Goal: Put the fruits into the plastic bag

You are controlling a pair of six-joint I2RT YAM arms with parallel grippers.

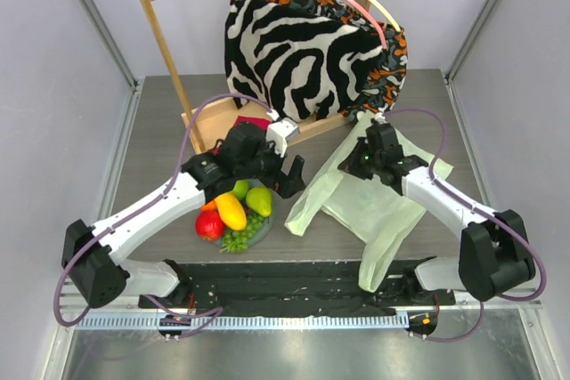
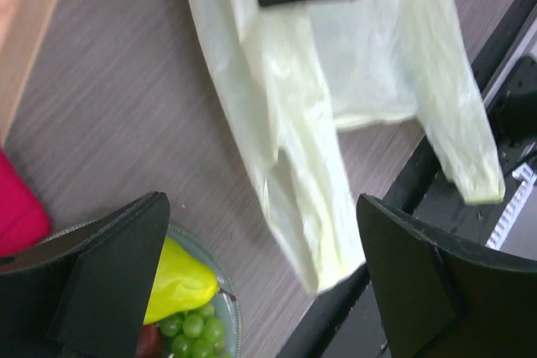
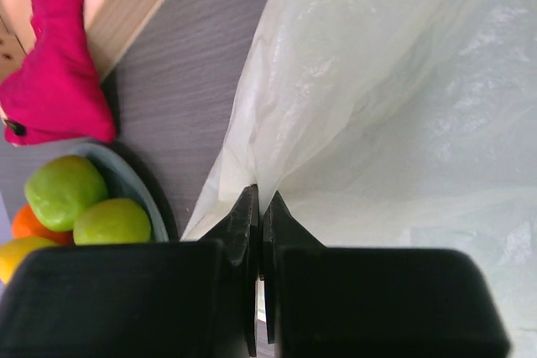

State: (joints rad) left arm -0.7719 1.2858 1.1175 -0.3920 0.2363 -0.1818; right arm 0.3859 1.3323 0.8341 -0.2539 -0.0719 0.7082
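The fruits lie piled on a round grey-green plate: red apple, yellow mango, green pear, grapes, orange. The pale-green plastic bag lies right of the plate, one handle loop trailing towards it. My left gripper is open and empty, above the table between plate and bag; its view shows the pear, grapes and bag. My right gripper is shut on the bag's upper edge. Green apples and the orange show in the right wrist view.
A wooden rack with zebra-striped fabric on hangers stands at the back. A red cloth lies on the rack's base, also in the right wrist view. A black strip runs along the near edge.
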